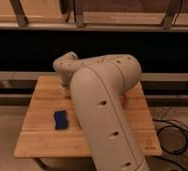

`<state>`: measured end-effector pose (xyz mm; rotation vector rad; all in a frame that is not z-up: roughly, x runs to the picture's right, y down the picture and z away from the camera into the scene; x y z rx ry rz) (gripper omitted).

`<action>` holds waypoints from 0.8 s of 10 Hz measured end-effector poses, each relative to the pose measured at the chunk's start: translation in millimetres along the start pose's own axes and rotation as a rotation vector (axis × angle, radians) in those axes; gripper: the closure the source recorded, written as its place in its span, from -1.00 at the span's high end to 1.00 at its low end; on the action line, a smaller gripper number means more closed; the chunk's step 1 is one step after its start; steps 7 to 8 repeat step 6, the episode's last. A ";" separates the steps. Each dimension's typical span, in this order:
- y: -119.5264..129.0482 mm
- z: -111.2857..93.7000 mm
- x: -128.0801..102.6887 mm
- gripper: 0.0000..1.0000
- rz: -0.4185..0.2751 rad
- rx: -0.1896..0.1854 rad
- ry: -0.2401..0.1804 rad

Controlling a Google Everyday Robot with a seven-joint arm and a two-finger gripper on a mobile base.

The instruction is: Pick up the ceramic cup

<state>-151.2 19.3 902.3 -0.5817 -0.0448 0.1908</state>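
My large white arm (104, 110) fills the middle of the camera view and reaches over a small wooden table (39, 140). Its wrist end (64, 65) bends down toward the table's far left part. My gripper (65, 90) hangs below that wrist, just above the tabletop, mostly hidden by the arm. The ceramic cup is not visible; it is hidden or out of view.
A small blue sponge-like block (61, 119) lies on the left half of the table. Dark shelving with metal rails (92, 25) runs behind the table. Black cables (179, 132) lie on the floor to the right.
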 end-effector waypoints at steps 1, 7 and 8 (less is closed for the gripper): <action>8.2 -6.0 -1.3 -1.00 0.021 -0.001 0.028; 63.8 -48.4 11.4 -1.00 0.174 0.056 0.196; 63.8 -48.4 11.4 -1.00 0.174 0.056 0.196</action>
